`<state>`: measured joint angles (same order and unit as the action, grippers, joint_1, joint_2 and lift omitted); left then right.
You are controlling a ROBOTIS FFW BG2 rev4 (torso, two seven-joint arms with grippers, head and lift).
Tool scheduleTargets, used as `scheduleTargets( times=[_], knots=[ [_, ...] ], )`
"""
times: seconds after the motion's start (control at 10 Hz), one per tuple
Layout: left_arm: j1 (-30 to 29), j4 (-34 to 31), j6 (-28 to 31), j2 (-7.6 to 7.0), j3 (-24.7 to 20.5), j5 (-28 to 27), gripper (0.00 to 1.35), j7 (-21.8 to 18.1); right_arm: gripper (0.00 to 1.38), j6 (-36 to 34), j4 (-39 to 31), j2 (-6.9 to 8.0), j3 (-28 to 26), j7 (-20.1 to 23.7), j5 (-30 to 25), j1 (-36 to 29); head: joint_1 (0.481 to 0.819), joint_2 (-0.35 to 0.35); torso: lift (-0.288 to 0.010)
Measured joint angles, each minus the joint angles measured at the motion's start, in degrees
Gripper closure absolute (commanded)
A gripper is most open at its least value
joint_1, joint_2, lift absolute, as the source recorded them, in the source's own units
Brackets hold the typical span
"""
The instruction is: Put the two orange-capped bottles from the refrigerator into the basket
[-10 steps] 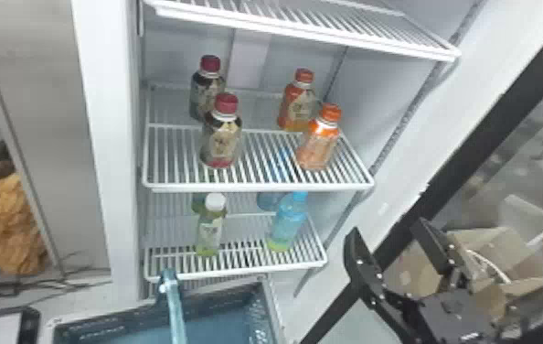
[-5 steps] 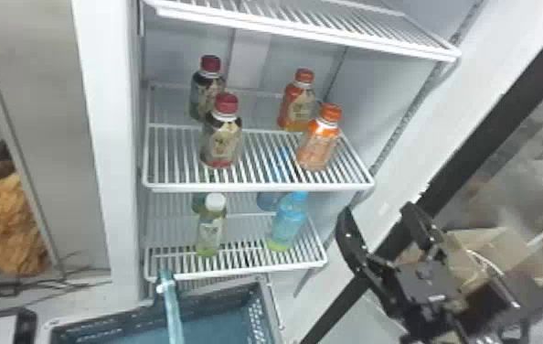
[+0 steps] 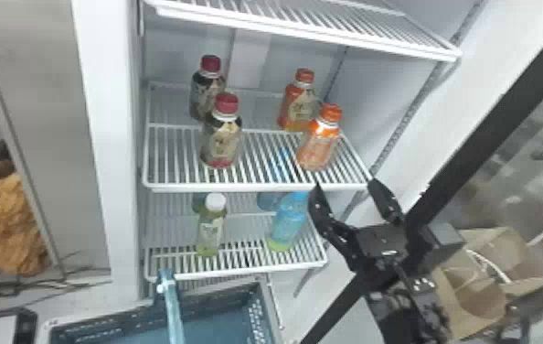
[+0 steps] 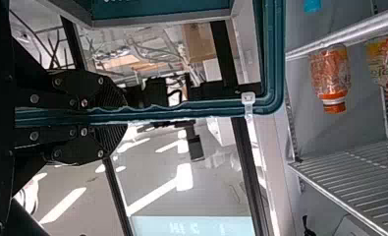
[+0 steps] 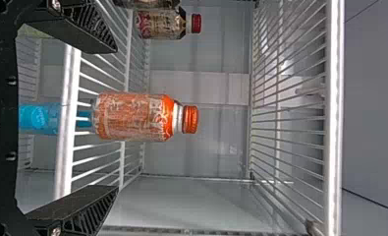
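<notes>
Risks snagging front edge of middle shelf point(image 3: 247, 187) by entering too low, with right end effector point(image 3: 344, 183) wide open, empty in front of it, left end effector point(image 4: 125, 115) closed on basket handle point(image 4: 206, 110).

Ahead of the right gripper point(image 3: 345, 183), a white wire middle shelf point(image 3: 247, 187) bears two squat orange-capped plastic bottles point(image 3: 318, 147); farther left stand two dark red-capped bottles point(image 3: 221, 142). Lower, left of the gripper, a white wire lower shelf point(image 3: 247, 270) bears a green white-capped bottle point(image 3: 211, 228), a blue blue-capped bottle point(image 3: 289, 224) and partly hidden bottles point(image 3: 268, 200) behind.
</notes>
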<state>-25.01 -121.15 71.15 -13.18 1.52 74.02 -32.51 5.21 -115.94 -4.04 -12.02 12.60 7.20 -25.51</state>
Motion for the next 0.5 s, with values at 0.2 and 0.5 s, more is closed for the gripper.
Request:
scheduleTargets(
  times=[0.2, 0.5],
  knots=[
    [0.0, 0.0, 0.0, -0.07, 0.1, 0.0, 1.20, 0.0, 0.06, -0.1, 4.1, -0.64, 0.7, 0.5, 0.2, 4.5, 0.695, -0.350, -0.040],
    [0.2, 0.0, 0.0, -0.25, 0.3, 0.1, 1.20, 0.0, 0.06, 0.0, 10.1, -1.40, 1.9, 0.6, 0.1, 11.6, 0.695, -0.350, -0.040]
  ],
)
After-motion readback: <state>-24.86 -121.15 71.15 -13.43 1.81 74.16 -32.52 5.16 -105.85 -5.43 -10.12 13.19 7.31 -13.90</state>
